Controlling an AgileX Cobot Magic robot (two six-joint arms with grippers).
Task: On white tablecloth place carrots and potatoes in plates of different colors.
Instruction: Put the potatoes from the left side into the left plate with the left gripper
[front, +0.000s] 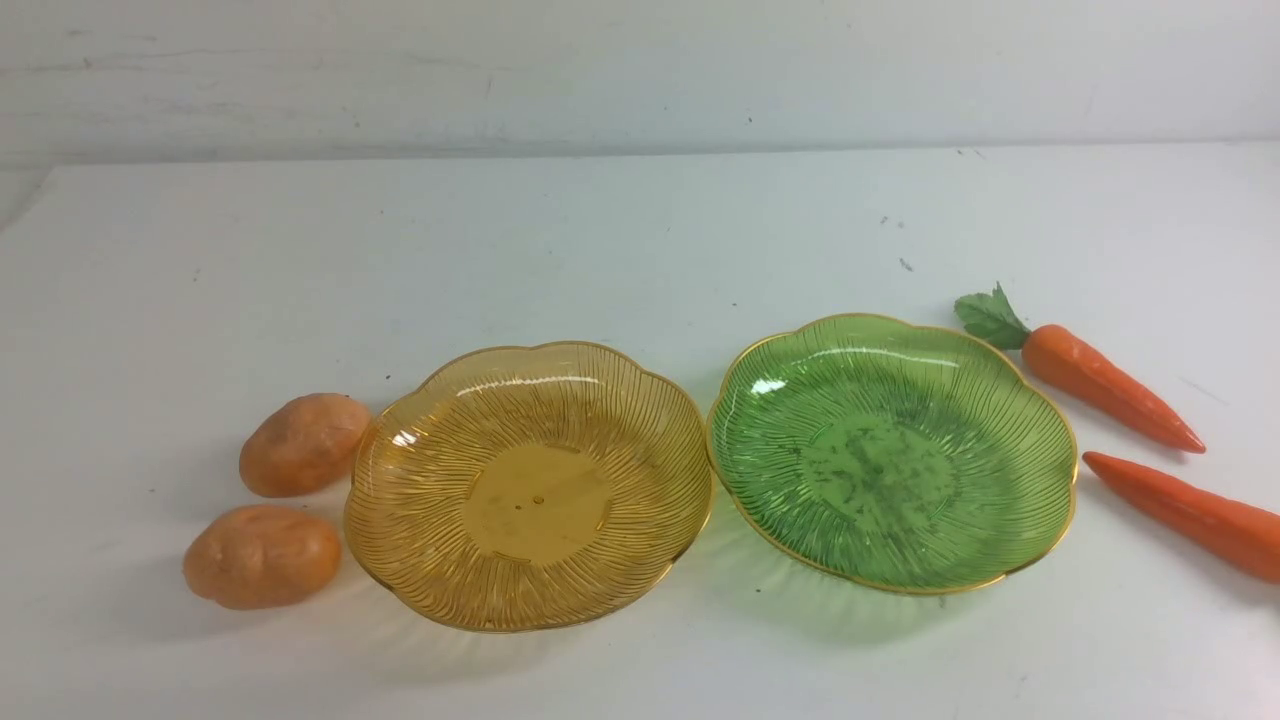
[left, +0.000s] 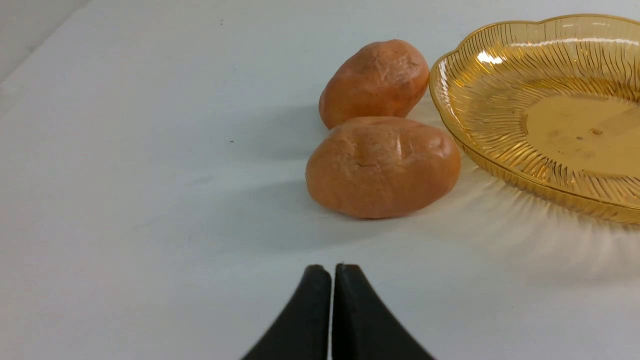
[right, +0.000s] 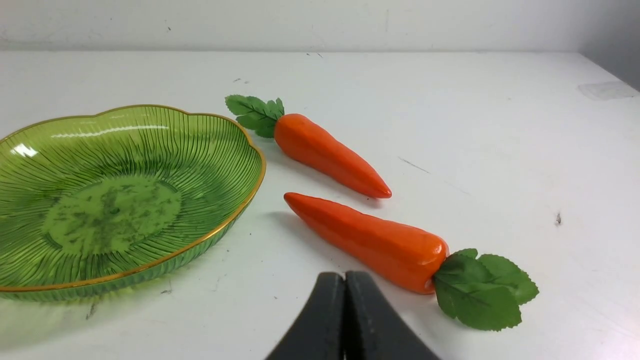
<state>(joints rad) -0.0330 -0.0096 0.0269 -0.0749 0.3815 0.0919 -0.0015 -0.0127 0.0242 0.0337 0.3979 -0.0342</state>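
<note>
Front view: potatoes (front: 305, 443) lie on white tablecloth (front: 640, 250) left of amber plate (front: 530, 485) | carrots (front: 1110, 385) lie right of green plate (front: 890, 450) | left gripper (left: 331, 270), right gripper (right: 345, 277): fingers pressed together, gripping nothing.

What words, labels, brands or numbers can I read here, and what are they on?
None: no readable text in any view.
The amber plate, green plate, near potato, far potato, near carrot and far carrot bear no print.
The dark specks on the tablecloth and the mottling in the green plate are marks, not letters.
</note>
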